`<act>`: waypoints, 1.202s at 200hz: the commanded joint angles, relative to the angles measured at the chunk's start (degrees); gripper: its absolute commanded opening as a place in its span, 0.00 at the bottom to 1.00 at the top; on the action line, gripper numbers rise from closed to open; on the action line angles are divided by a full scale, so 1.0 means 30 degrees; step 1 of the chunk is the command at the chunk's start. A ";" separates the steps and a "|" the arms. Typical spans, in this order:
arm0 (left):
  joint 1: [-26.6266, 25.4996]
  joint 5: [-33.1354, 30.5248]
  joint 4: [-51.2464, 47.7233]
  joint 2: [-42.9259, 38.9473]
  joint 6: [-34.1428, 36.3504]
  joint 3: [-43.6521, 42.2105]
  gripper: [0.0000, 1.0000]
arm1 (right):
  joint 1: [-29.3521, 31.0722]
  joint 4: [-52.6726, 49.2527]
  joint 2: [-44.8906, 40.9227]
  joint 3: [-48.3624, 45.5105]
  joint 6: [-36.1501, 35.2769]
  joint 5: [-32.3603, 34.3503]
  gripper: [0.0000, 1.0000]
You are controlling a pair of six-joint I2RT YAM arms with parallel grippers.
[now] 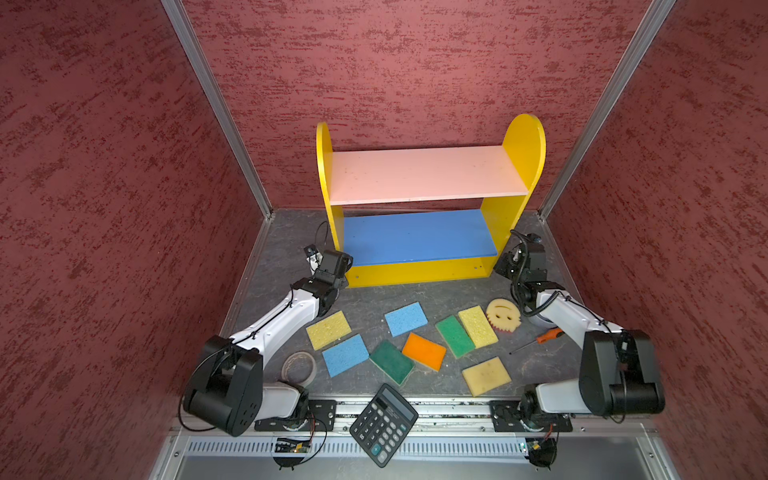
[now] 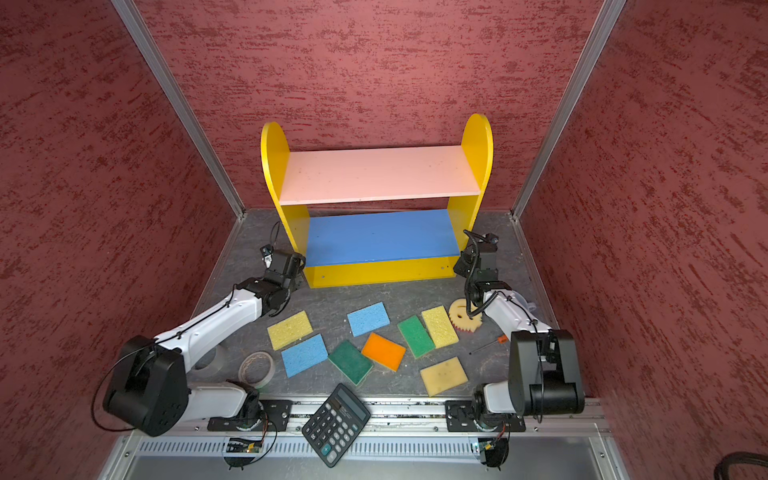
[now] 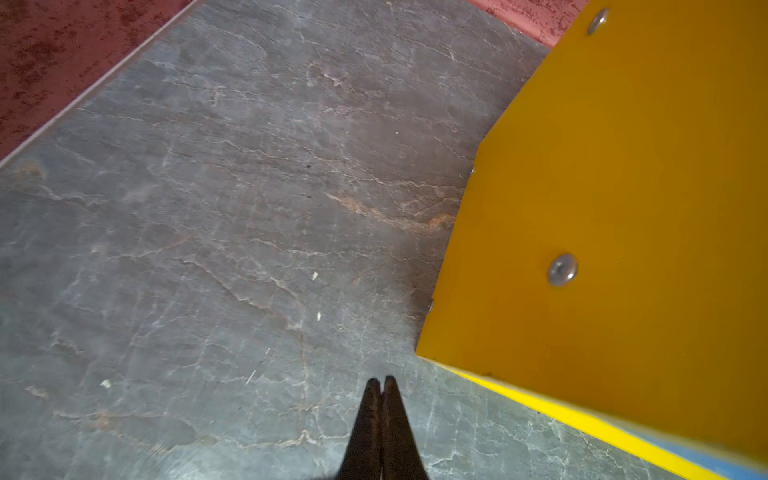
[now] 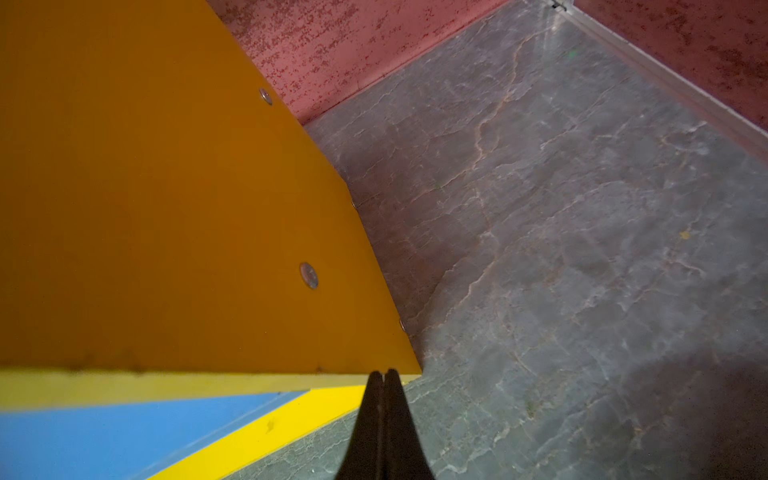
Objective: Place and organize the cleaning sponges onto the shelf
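Nine sponges [image 1: 424, 351] lie on the bench [image 1: 374, 299] in front of the shelf [image 1: 424, 174]: three yellow, two blue, two green, one orange, one round smiley. Left tool [image 3: 382, 380] and right tool [image 4: 384, 372]: fully closed, gripping nothing. Each arm reaches forward to a lower front shelf corner.

A small two-tier painted-board shelf [image 1: 415, 272] shows yellow round-topped side panels [image 1: 524, 141], a pink top board [image 1: 424, 174] and a blue lower board [image 1: 415, 235]. The grey tabletop [image 1: 374, 299] is veined in pale and rust lines. Flat rectangular foam sponges [image 1: 423, 351] appear in blue, green, orange and yellow; a round cream smiley-face sponge [image 1: 503, 314] carries a pink fringe. The rectangular plastic calculator [image 1: 383, 424] is black with grey keys; the textured walls [image 1: 104, 166] are mottled red.
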 commanded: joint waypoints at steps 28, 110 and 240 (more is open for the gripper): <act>-0.0036 0.0310 0.1208 0.3504 0.0471 0.3096 0.00 | 0.0072 0.0736 0.1505 0.1378 0.0300 -0.1382 0.00; 0.0846 0.0965 0.1604 0.7218 0.1145 0.6630 0.00 | 0.0072 0.0874 0.3853 0.3578 0.0264 -0.2032 0.00; -0.0670 0.1076 0.0028 0.3748 -0.0492 0.3468 0.00 | 0.3167 -0.1502 0.0114 0.0866 -0.2170 0.0330 0.00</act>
